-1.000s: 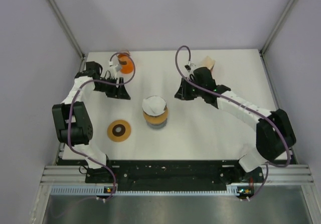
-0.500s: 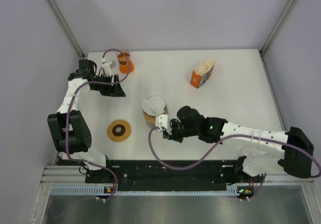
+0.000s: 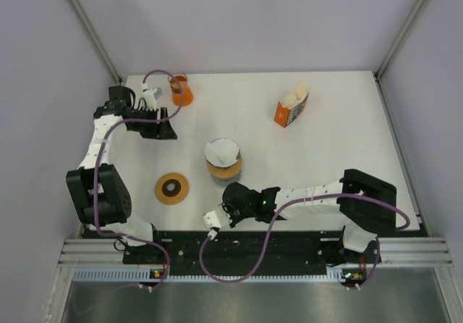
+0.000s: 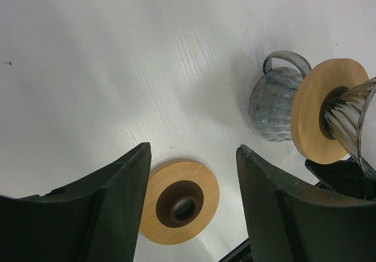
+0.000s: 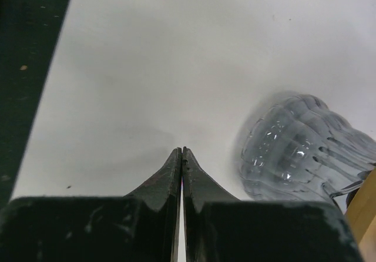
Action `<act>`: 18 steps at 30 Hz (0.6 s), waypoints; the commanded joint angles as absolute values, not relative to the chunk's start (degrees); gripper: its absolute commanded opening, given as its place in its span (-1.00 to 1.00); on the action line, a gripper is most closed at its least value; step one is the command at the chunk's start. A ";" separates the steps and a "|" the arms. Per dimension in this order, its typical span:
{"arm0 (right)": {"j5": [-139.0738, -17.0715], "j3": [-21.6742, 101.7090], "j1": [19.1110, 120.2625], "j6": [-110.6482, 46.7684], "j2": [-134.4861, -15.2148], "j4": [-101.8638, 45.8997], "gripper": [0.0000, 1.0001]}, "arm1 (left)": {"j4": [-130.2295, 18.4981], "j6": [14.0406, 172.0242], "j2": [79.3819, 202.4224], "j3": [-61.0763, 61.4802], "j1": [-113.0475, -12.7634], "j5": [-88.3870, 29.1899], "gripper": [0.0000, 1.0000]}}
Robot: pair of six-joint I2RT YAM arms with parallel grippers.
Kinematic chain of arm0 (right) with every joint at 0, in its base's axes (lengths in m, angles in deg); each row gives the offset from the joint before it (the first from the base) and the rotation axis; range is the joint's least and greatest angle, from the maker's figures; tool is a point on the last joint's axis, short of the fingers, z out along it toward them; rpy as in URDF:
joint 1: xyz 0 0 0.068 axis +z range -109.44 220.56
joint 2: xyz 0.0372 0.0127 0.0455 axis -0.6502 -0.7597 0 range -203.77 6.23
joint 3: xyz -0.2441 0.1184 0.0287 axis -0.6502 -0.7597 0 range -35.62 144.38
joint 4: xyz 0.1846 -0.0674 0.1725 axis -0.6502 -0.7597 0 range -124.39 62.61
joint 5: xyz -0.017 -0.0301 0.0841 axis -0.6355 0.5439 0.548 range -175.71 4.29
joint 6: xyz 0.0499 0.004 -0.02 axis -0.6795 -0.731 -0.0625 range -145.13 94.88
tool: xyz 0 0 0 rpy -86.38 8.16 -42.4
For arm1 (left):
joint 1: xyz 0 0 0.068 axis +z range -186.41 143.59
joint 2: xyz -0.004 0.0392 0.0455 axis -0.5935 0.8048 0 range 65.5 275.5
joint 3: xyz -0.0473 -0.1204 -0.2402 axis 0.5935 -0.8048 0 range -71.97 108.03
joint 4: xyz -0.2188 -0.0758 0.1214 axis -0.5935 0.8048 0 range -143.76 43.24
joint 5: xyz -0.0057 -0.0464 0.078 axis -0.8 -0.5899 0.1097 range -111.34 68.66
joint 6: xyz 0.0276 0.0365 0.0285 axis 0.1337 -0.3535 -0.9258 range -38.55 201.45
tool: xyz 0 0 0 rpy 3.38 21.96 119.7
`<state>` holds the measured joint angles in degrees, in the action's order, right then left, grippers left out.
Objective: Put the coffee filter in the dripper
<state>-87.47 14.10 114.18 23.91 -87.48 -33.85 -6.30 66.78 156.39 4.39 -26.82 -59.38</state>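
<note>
Filter (image 3: 221, 150) in dripper (image 3: 226, 169), carton (image 3: 291, 110) txt illegible

White coffee filter (image 3: 221, 151) sits inside the dripper (image 3: 226, 169).

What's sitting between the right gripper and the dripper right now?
Nothing. In the top view, only a short stretch of bare white table separates the right gripper from the dripper. The right wrist view shows the same.

White filter (image 3: 221, 151) inside central dripper (image 3: 226, 170)
</note>
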 commanded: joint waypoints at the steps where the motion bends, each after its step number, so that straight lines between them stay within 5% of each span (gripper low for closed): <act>1: -94.49 17.99 113.77 32.44 -92.37 -27.92 -1.00 | -6.13 66.77 153.56 3.97 -26.04 -59.31 0.32; 18: -96.70 24.23 99.63 46.94 -105.73 -20.63 -1.00 | -5.07 66.86 154.27 5.55 -25.42 -58.34 0.32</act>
